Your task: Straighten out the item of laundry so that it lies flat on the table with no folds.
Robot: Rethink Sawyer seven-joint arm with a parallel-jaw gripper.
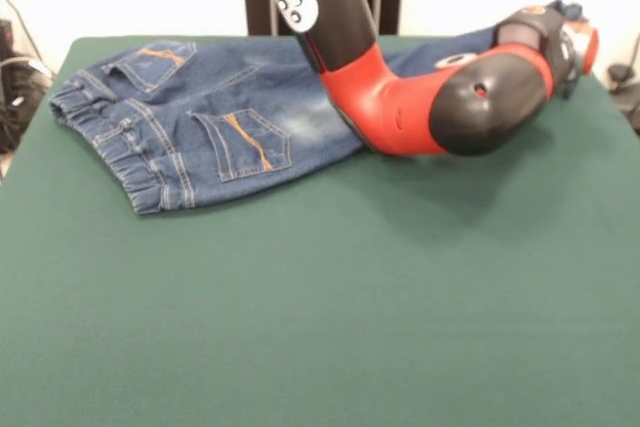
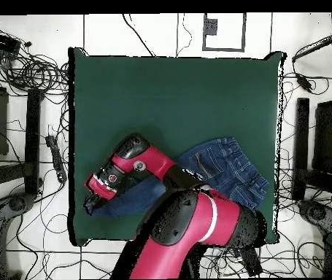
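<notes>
The item of laundry, a small pair of blue jeans [image 1: 215, 112], lies back side up on the green table [image 1: 320, 327]. Its gathered waistband is at the left of the front view and two orange-stitched pockets show. The legs run right, under my red and black arm [image 1: 420, 107]. A bit of denim [image 1: 566, 9] shows beyond the wrist. From overhead the jeans [image 2: 223, 171] stretch from the waist at the right to a leg end [image 2: 121, 204] at the lower left. My gripper [image 2: 95, 195] holds that leg end, raised off the table.
My arm's elbow [image 2: 190, 222] is high above the table's edge nearest the base and covers the middle of the jeans. Black cables [image 2: 30, 73] and dark stands [image 2: 322, 138] lie on the white floor around the table. Bare green cloth [image 2: 168, 95] fills the far half.
</notes>
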